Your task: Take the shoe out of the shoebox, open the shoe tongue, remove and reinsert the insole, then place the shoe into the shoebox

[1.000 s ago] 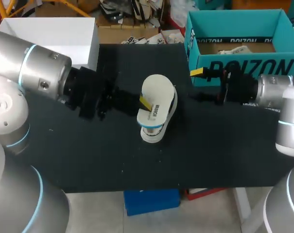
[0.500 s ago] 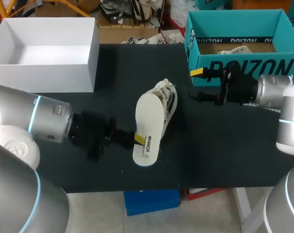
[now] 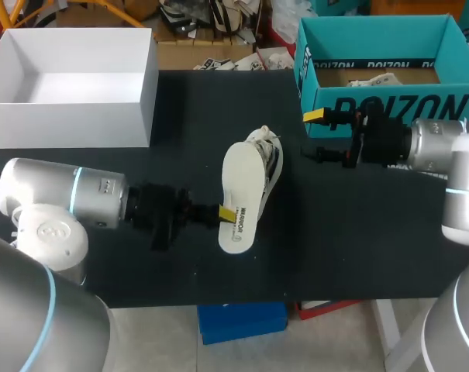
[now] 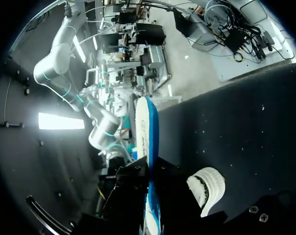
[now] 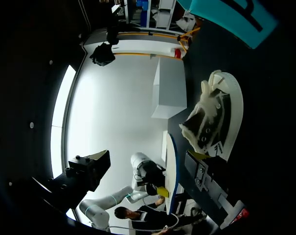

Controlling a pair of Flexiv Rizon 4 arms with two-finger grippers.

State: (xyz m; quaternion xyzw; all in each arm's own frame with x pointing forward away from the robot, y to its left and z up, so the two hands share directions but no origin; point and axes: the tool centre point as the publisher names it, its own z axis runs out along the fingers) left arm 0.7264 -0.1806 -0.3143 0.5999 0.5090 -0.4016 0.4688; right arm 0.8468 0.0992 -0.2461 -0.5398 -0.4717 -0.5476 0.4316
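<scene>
I'm looking at the shoe standing upright near the middle of the dark bench, out of the teal shoebox. Its white sole is facing down on the bench and its patterned upper is showing at the far end in the head view. In the right wrist view, the upper and the opening are facing that camera, ahead of the right gripper.

The white insole is out of the shoe and is overlapping its near side in the head view. I can't tell whether the insole's far end is touching the shoe. My left gripper is clamping the insole near its lower end, with one yellow tip pressed on the white face. In the left wrist view the insole is running edge-on between the black fingers, with its blue underside showing, and a white rounded part of the shoe is sitting just beside them.

My right gripper is hanging over the bench to the right of the shoe, just in front of the teal shoebox. Its fingers are spread apart and gripping nothing. It is near the shoe but not touching it.

A white open box is sitting at the far left of the bench, well apart from the shoe.
</scene>
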